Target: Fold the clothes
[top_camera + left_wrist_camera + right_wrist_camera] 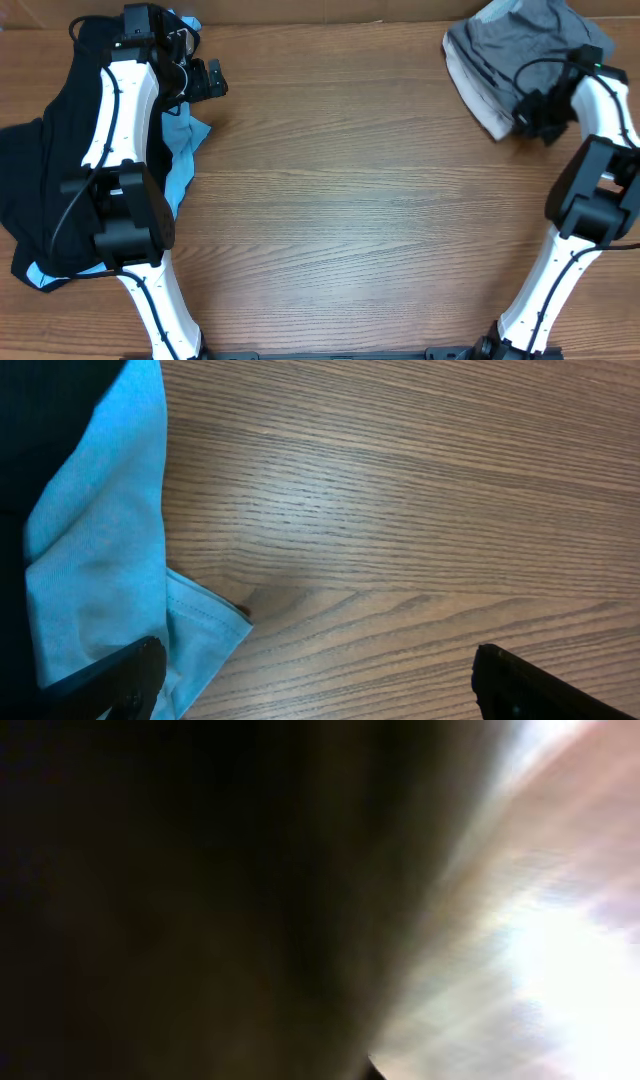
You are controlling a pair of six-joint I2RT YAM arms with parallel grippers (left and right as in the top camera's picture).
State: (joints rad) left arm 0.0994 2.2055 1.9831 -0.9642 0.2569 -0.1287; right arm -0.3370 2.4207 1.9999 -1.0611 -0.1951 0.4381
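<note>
The clothes lie in two heaps. Grey shorts [510,50] with pale waistband lining sit bunched at the far right. My right gripper [528,118] is down on their near edge, shut on the cloth. The right wrist view is filled with dark, blurred fabric [200,900] pressed close to the camera. At the left lie a black garment [40,170] and a light-blue piece [185,150]. My left gripper [205,80] hovers open beside them. In the left wrist view its gap [320,690] holds mostly bare wood, and one finger [120,680] overlaps the light-blue piece [100,560].
The wooden table [350,180] stretches between the two heaps. Both white arms rise from bases at the near edge, the left arm lying over the black garment. A cable loops above the right wrist.
</note>
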